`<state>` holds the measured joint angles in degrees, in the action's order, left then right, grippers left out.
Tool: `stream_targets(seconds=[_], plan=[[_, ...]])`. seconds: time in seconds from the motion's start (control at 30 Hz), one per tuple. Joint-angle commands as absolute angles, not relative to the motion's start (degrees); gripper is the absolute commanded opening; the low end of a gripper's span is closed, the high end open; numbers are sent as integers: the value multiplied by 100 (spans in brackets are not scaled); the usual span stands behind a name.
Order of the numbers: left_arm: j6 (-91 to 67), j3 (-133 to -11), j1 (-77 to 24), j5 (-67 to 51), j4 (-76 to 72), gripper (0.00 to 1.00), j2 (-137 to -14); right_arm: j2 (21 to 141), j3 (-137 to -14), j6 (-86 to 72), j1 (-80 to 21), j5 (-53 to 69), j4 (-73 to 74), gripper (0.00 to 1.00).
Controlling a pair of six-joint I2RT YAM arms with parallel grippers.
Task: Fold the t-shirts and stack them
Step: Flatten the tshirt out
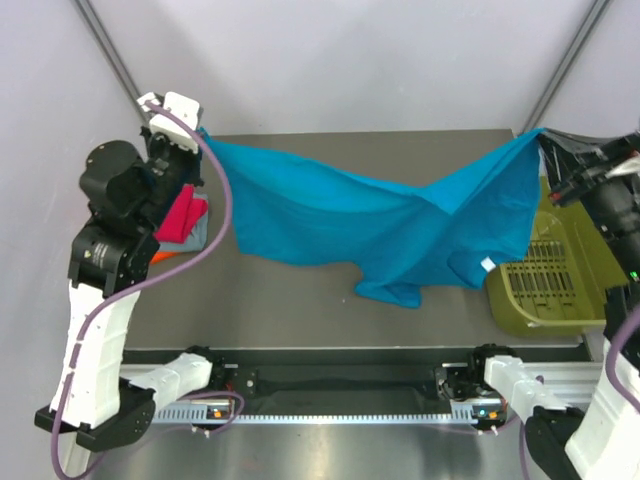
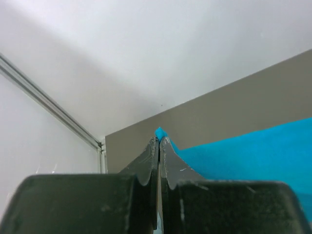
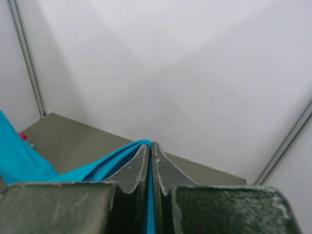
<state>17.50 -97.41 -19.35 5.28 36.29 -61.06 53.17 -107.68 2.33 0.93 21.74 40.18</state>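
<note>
A teal-blue t-shirt (image 1: 360, 215) hangs stretched between my two grippers above the table, sagging in the middle with its lower edge hanging free above the tabletop. My left gripper (image 1: 196, 135) is shut on its left corner at the back left; in the left wrist view the cloth (image 2: 253, 151) pokes out past the left gripper (image 2: 159, 139). At the back right my right gripper (image 1: 545, 135) is shut on the other corner, with cloth (image 3: 73, 170) clamped in the right gripper (image 3: 151, 145). Folded magenta-red (image 1: 182, 215), grey (image 1: 200, 233) and orange (image 1: 163, 256) t-shirts lie stacked at the left, partly hidden by the left arm.
An olive-green plastic bin (image 1: 545, 270) stands at the table's right edge, under the right arm. Both arm bases sit on the rail (image 1: 340, 385) at the near edge. White walls enclose the back and sides.
</note>
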Motion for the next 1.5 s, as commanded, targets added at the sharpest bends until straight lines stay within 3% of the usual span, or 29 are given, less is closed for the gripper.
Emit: stream_targets(seconds=[0.0,0.5,0.67,0.8,0.9,1.2,1.47], plan=[[1547,-10212,-1776,238,3691,0,-5898,5028,-11153,35,158,2092,4166,0],[1705,-10327,-1424,-352,4562,0,-5001,4824,-12770,246,167,2074,5168,0],[1862,-10047,-1424,-70,3886,0,-5080,5194,-12692,27,176,2074,4668,0],[2564,-8802,-1424,-61,2911,0,-4975,5686,-12473,-106,237,2127,3931,0],[2742,-8290,-1424,228,2620,0,-5141,5967,-11510,147,246,2153,3596,0],[3021,-6619,-1424,562,1548,0,-6423,7126,-9072,729,229,2128,2568,0],[2954,-7574,-985,738,1090,0,-9129,9402,-9342,1080,44,1759,2127,0]])
